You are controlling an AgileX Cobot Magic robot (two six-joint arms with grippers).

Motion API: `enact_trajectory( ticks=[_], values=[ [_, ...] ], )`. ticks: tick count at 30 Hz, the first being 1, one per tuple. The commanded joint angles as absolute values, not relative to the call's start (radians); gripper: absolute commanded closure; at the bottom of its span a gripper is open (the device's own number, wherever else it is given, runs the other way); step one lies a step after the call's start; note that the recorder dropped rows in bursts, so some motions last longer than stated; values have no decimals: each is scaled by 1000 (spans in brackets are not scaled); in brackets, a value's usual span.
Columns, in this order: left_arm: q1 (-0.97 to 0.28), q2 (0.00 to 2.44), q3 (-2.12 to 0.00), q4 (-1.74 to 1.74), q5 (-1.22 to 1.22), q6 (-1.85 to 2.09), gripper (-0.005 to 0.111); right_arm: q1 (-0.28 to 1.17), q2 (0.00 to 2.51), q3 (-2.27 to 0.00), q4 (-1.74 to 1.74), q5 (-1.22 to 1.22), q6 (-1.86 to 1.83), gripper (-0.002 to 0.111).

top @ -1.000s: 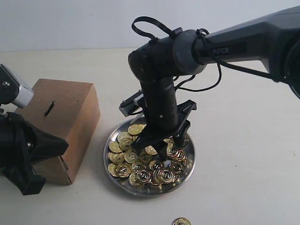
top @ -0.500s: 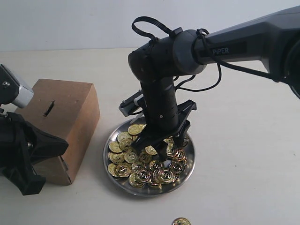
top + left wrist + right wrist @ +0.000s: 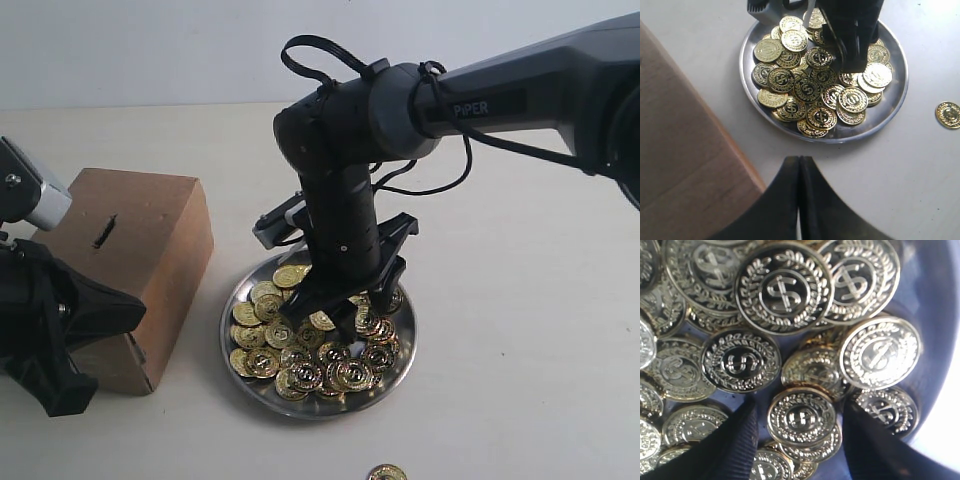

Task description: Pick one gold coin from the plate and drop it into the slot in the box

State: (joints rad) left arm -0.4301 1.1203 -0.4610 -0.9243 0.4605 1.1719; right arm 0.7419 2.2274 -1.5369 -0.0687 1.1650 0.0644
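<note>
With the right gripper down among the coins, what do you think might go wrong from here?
1. The open right gripper straddles a top coin lying on a lower coin; closing may pinch both, or it may slip free.
2. The plate has a low rim, and a loose coin lies on the table; another might be flicked out.
3. The slot in the box is narrow and slanted, so a tilted coin may jam.

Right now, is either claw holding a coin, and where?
Nothing is held. The right claw is open astride one gold coin in the plate; the left claw is shut, empty.
</note>
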Motion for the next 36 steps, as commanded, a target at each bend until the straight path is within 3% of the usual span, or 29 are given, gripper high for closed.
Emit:
enact_trajectory(
  ticks=[1, 36],
  values=[
    [-435, 1124, -466, -930, 465, 1172, 107, 739, 2231, -1535, -61, 1118, 54, 58],
    [-435, 1124, -466, -930, 469, 1172, 107, 739, 2200, -1535, -64, 1127, 54, 58]
  ],
)
